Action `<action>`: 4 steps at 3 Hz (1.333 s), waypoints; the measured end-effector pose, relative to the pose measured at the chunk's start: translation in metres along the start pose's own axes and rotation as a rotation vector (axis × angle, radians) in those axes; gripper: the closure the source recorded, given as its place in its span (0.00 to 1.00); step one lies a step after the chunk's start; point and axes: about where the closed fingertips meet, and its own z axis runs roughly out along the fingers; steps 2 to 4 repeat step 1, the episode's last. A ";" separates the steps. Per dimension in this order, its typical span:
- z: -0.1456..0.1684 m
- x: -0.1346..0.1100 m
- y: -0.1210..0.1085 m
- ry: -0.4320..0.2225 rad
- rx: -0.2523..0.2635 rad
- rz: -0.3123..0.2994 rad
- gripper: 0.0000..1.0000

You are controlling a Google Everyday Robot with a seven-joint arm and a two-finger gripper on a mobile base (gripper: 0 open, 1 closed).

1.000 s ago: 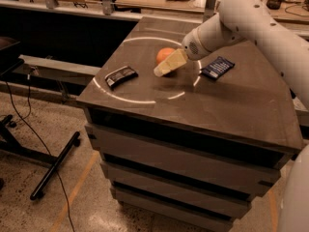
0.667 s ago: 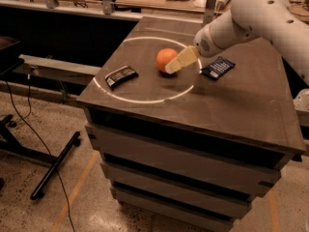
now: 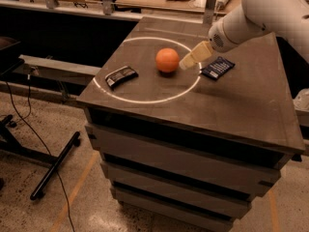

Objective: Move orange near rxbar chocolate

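— Where is the orange (image 3: 167,60) sitting?

— On the tabletop (image 3: 231,105), inside the pale ring (image 3: 145,101) marked on it, a little behind the ring's middle. It lies where it lay a moment ago.

— And the rxbar chocolate (image 3: 121,76)?

— To the orange's left and a bit nearer the front, flat, just inside the ring's left side. The two are apart, with bare tabletop between them.

— The gripper (image 3: 185,64)?

— Just beside the orange on its right, tip pointing down and left toward the fruit. I cannot tell whether it touches the skin. A second ago it overlapped the orange; since then it has drawn back to the right. Whether the jaws are spread or pressed together, I cannot tell (they read as one pale wedge from here).

— Anything else close by?

— A dark blue packet (image 3: 217,67), flat, right of the gripper at the ring's right edge. The white arm (image 3: 260,13) reaches in from the upper right, above it.
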 end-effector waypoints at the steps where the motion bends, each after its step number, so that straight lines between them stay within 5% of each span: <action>1: 0.000 0.000 0.000 0.000 0.000 0.000 0.00; 4: 0.000 0.000 0.000 0.000 0.000 0.000 0.00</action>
